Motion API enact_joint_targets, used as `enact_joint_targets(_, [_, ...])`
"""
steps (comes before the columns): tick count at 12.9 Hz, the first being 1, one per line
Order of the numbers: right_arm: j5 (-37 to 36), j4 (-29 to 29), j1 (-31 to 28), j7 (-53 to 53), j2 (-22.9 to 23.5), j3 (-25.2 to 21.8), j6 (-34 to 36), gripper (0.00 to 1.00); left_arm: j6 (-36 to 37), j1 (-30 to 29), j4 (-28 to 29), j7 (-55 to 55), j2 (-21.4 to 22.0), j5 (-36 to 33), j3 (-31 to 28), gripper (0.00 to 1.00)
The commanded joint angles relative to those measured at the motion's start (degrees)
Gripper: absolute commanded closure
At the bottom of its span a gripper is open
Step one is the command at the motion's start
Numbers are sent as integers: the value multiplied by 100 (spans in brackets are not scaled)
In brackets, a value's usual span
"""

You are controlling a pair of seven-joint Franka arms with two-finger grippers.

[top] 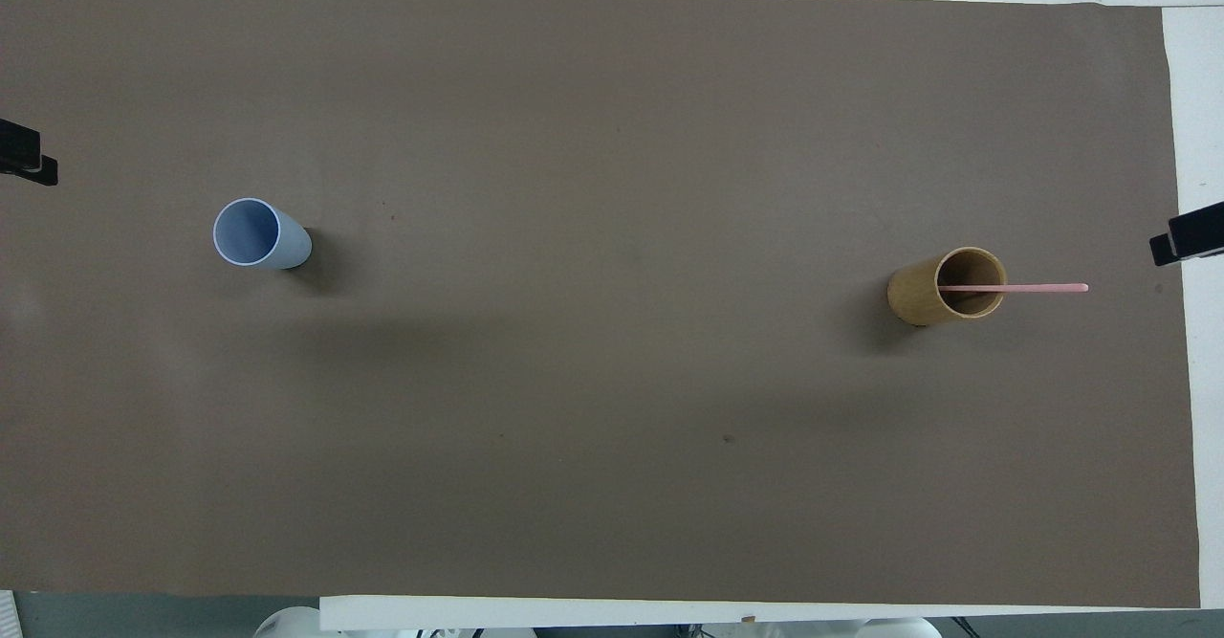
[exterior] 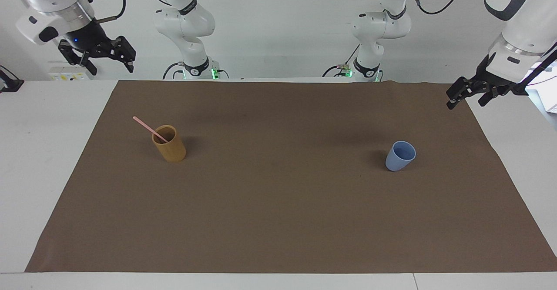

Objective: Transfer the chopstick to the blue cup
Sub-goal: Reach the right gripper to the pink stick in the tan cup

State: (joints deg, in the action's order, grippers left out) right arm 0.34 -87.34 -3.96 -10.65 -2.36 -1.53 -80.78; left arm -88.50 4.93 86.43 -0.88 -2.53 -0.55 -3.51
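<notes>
Facing view: the chopstick (exterior: 148,128) leans in the tan cup (exterior: 169,144), free end toward the right arm's table end; right pincer (exterior: 109,59) and left pincer (exterior: 466,96) both spread, empty, aloft.

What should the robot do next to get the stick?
Probably bring the right gripper, open and empty, down over the chopstick. It leans out of the tan cup at that arm's end. The blue cup stands empty; the left gripper waits.

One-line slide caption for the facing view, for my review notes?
Chopstick leans in the tan cup; blue cup stands empty; both tools, left and right, hang open, raised.
</notes>
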Motion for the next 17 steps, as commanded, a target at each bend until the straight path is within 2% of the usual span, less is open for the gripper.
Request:
enact_joint_targets(1, [133,-1729,87,71,-790,3,-1025,0,61,-71,49,44,60,38,43,0])
enact_joint_targets(2, [203,-2108,114,124,-862,3,-1332,0,61,-71,49,35,60,47,43,0])
enact_joint_targets(5, [238,-2577,89,264,-827,3,-1966,0,61,-62,49,35,60,38,43,0])
enact_joint_targets(9, [518,-3086,-61,1494,-757,-14,-2152,2,61,-71,49,35,60,38,43,0])
enact_joint_targets(14, [555,-3649,-386,899,-748,-41,-2749,2,61,-62,49,35,60,47,43,0])
enact_joint_targets(17, [555,-3720,-439,345,-660,-41,-3136,3,61,-71,49,35,60,38,43,0])
